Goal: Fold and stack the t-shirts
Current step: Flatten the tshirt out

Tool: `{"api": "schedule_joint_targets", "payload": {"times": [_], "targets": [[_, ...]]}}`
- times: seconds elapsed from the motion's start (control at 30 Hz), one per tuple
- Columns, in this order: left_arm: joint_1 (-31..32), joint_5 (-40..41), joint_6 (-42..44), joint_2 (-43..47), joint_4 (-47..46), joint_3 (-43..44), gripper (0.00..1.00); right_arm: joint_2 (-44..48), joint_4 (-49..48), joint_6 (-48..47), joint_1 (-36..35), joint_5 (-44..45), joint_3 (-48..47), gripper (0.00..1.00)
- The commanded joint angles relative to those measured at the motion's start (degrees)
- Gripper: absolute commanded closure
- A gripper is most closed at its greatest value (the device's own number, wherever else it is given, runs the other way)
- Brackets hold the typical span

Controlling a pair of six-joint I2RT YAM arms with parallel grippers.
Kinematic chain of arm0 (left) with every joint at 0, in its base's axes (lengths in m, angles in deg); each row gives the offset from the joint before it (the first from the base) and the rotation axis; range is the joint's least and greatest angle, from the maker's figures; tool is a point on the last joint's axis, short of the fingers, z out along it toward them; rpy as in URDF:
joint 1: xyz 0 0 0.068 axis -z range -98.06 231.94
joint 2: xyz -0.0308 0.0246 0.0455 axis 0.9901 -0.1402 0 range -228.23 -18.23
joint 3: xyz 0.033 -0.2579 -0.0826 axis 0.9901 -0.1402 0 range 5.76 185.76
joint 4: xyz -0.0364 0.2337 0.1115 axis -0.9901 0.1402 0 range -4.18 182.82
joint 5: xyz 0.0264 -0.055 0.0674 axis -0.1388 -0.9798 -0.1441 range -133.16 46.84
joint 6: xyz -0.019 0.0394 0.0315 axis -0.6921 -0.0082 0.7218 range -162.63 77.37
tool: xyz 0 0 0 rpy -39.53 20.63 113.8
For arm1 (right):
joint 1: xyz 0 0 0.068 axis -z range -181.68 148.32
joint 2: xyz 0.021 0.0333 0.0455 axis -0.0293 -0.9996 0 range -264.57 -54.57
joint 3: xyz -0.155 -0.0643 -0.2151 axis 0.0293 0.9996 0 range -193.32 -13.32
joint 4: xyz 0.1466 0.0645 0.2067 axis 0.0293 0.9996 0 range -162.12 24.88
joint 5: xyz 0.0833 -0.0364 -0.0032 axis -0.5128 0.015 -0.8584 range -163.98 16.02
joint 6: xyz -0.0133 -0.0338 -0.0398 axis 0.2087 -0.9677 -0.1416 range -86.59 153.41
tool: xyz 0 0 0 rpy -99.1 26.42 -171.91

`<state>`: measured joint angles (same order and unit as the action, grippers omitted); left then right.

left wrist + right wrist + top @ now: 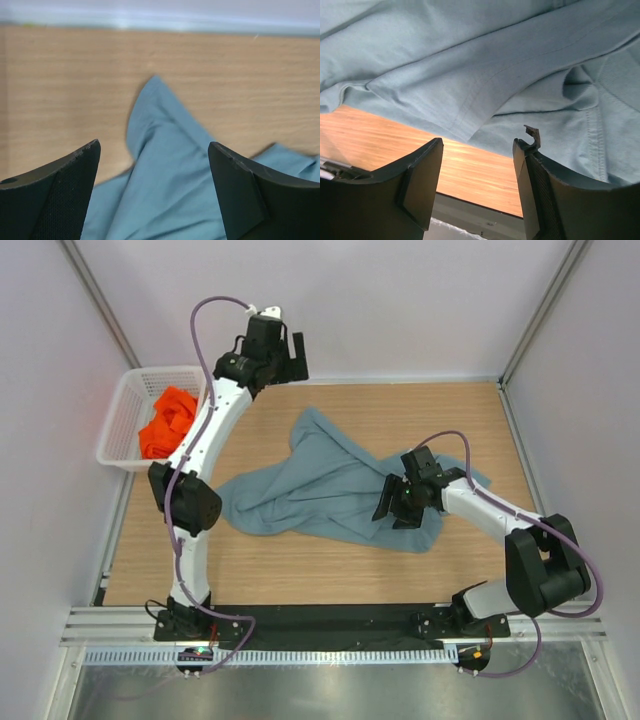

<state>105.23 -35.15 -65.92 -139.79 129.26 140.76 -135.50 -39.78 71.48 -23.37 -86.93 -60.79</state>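
Observation:
The grey-blue t-shirt lies crumpled and spread across the middle of the wooden table. It also shows in the left wrist view and the right wrist view. The orange t-shirt is bunched inside the white basket at the far left. My left gripper is raised over the table's back edge, open and empty, looking down at the shirt's far corner. My right gripper is open and empty, low at the shirt's right near edge, where hems and bare table show between its jaws.
The wooden table is walled by white panels at the back and sides. A black rail with the arm bases runs along the near edge. Bare wood lies right of the shirt and along the front.

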Motion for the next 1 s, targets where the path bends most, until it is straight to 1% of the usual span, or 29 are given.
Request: {"api": "schedule_joint_targets", "payload": {"times": [0.0,0.03,0.07,0.1,0.13,0.17,0.2,0.23,0.27,0.3,0.37,0.4,0.43,0.47,0.5,0.57,0.63,0.67,0.73,0.87,0.9,0.97], "targets": [[0.2,4.4,0.4,9.5,7.9,-9.4,0.11,1.6,0.7,-0.3,-0.2,4.2,-1.1,0.35],[0.1,3.9,-0.6,14.4,7.9,-13.4,0.13,1.6,0.8,-0.4,-0.3,5.9,-0.7,0.34],[0.2,3.4,-1.0,16.8,7.9,-20.6,0.15,1.7,1.1,-0.6,-0.1,6.9,-0.5,0.34],[0.2,1.7,-1.5,19.6,7.6,-24.9,0.16,2.0,2.1,-1.0,0.1,8.4,-0.4,0.33],[0.1,1.0,-2.5,24.6,7.4,-28.6,0.18,1.9,2.5,-1.1,0.2,10.3,0.2,0.32],[0.2,0.7,-3.2,27.4,7.5,-32.1,0.2,2.3,2.6,-1.1,0.6,10.6,0.7,0.31],[0.2,0.2,-3.9,29.9,7.4,-39.8,0.22,2.6,2.0,-1.1,1.7,10.7,1.4,0.31],[0.3,-0.3,-4.5,32.3,7.4,-43.1,0.25,3.0,1.8,-1.1,2.1,10.7,2.8,0.3],[0.5,-0.5,-5.4,37.5,7.9,-46.8,0.3,3.3,1.4,-0.2,2.6,11.4,3.5,0.28],[1.0,-0.4,-5.7,39.6,8.1,-52.4,0.31,4.0,0.6,0.3,3.3,11.7,4.3,0.27],[2.8,1.2,-7.0,46.5,9.2,-57.9,0.32,5.1,-1.7,1.6,4.3,11.5,6.8,0.25],[3.2,1.4,-7.5,48.9,9.5,-60.1,0.32,5.2,-2.4,2.1,4.7,11.8,7.6,0.25],[3.3,1.6,-8.2,50.9,10.0,-64.1,0.31,5.6,-3.0,2.5,6.1,11.9,8.6,0.24],[3.3,2.0,-9.6,52.6,10.5,-65.6,0.29,5.8,-3.6,3.1,6.7,11.6,9.0,0.23],[3.4,2.0,-10.2,56.2,11.5,-67.0,0.28,5.7,-5.0,3.1,7.6,10.8,9.3,0.23],[3.3,1.9,-11.4,59.1,12.5,-69.7,0.26,4.8,-5.6,3.1,9.6,10.6,9.2,0.23],[3.3,2.0,-13.1,62.2,14.0,-70.6,0.23,3.2,-6.4,2.3,11.1,9.5,8.4,0.23],[3.4,2.0,-13.7,63.0,14.4,-71.3,0.18,2.7,-6.4,2.1,12.5,9.3,7.8,0.23],[3.3,2.4,-15.1,64.2,15.8,-71.8,0.13,1.3,-6.5,0.6,13.7,9.3,6.3,0.23],[3.3,2.2,-16.6,63.9,17.6,-72.1,0.15,-2.4,-3.6,-3.1,16.8,11.3,1.4,0.23],[3.3,2.2,-17.1,63.9,18.0,-72.1,0.15,-2.6,-2.9,-4.0,16.7,11.3,-0.5,0.23],[3.3,2.2,-17.3,64.0,18.0,-72.0,0.18,-1.1,-3.0,-4.1,16.7,9.8,-1.2,0.23]]}}
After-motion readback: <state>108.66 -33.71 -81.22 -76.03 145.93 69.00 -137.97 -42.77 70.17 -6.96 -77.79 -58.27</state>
